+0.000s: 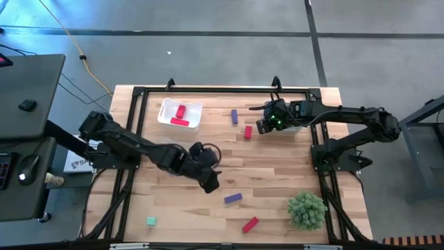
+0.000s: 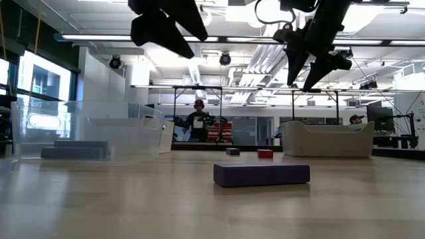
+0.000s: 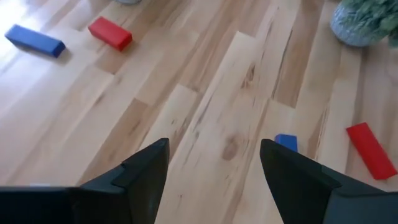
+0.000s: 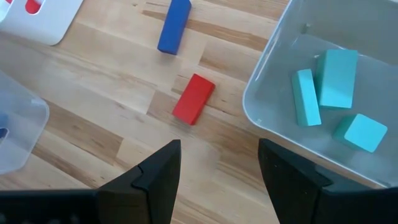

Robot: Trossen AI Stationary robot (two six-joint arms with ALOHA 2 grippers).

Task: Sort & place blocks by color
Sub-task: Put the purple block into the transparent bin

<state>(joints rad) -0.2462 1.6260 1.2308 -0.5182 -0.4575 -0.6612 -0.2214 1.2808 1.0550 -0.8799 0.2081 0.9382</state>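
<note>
Three matte teal blocks lie in a glossy clear bin.

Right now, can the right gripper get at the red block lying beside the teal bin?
Probably yes. The right gripper hangs open above the red block, with bare table around it and nothing between.

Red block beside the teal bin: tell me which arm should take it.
Right, probably. The right claw hangs open almost over the red block, next to the teal bin. The left claw sits mid-table, nearer the front purple block.
</note>
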